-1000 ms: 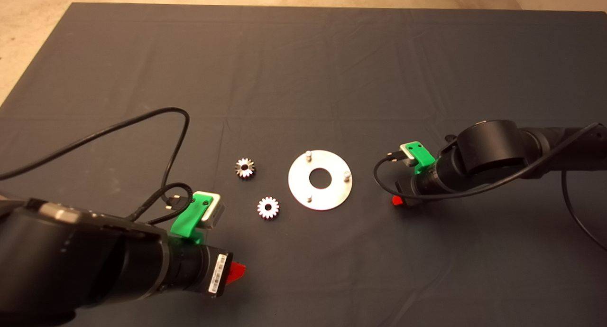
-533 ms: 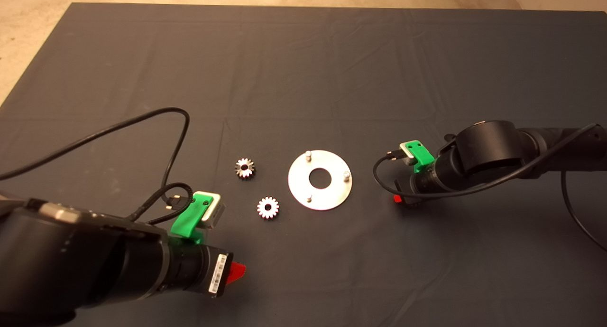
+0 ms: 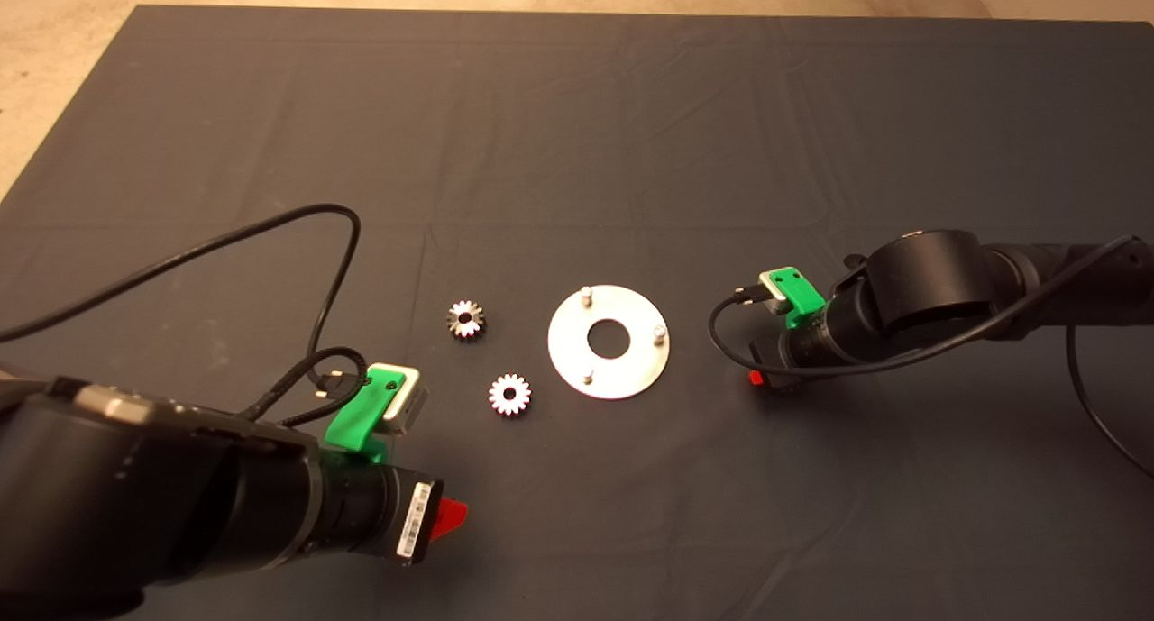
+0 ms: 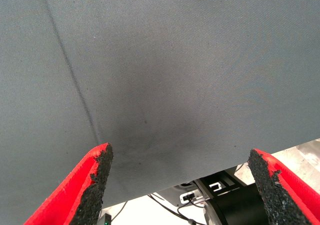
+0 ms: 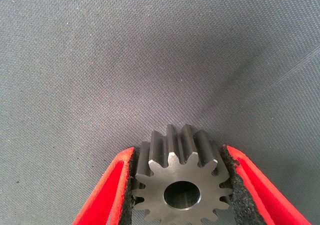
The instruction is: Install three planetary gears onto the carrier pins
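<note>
Steel gear [image 5: 181, 189] pinched in your right pincer [image 5: 181, 185], low beside the disc [image 3: 631, 369]; left pincer [image 4: 180, 185] spread, idle. First gear's pickup is in hand, I judge: next, lift it over a pin [image 3: 659, 333] and line its bore up.

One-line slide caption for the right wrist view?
Right gripper shut on a planetary gear, red fingers clamping its toothed flanks above the dark mat.

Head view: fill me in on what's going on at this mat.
The right gripper, just right of the disc, has its jaws shut on one gear low over the mat. Two more gears lie loose left of the disc. All three pins are bare. The left gripper waits at the lower left, jaws open and empty.
</note>
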### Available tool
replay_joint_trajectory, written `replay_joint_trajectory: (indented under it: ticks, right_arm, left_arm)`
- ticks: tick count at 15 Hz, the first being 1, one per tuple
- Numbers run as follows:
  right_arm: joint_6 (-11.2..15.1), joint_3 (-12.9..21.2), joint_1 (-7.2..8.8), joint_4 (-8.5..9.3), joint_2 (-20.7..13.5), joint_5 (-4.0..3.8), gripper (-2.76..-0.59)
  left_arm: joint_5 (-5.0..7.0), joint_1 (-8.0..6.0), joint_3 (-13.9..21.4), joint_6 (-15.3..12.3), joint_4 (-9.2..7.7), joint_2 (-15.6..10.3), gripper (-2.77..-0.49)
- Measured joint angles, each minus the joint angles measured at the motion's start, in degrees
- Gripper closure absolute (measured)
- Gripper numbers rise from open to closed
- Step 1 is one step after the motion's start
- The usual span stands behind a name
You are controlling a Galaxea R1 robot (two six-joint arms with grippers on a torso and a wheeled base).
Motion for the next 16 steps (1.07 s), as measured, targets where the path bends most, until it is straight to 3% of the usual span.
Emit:
replay_joint_trajectory:
  ticks: [3,7,9,11,12,16]
  right_arm:
    - [0.0,0.24,-0.02,0.0,0.5,-0.62,-1.1]
    - [0.29,2.06,0.59,0.06,2.45,-0.44,-1.07]
    - [1.62,3.35,1.86,0.26,3.35,-0.33,-1.04]
    - [3.33,4.66,3.17,0.92,3.95,-0.3,-1.04]
    - [3.74,5.05,4.05,1.41,4.13,-0.33,-1.04]
    - [4.82,5.1,9.75,5.74,4.77,-0.46,-1.05]
  left_arm:
    - [-0.09,-0.02,0.0,0.0,0.0,0.0,-1.92]
    - [-0.26,0.0,0.0,0.0,0.0,0.1,-1.92]
    - [-0.48,0.0,0.0,0.0,0.0,0.16,-1.92]
    - [-1.72,-0.01,0.0,0.0,0.0,0.18,-1.92]
    - [-1.79,0.0,0.0,0.0,0.0,0.3,-1.92]
    - [-1.92,-0.02,0.0,0.0,-0.21,1.82,-1.92]
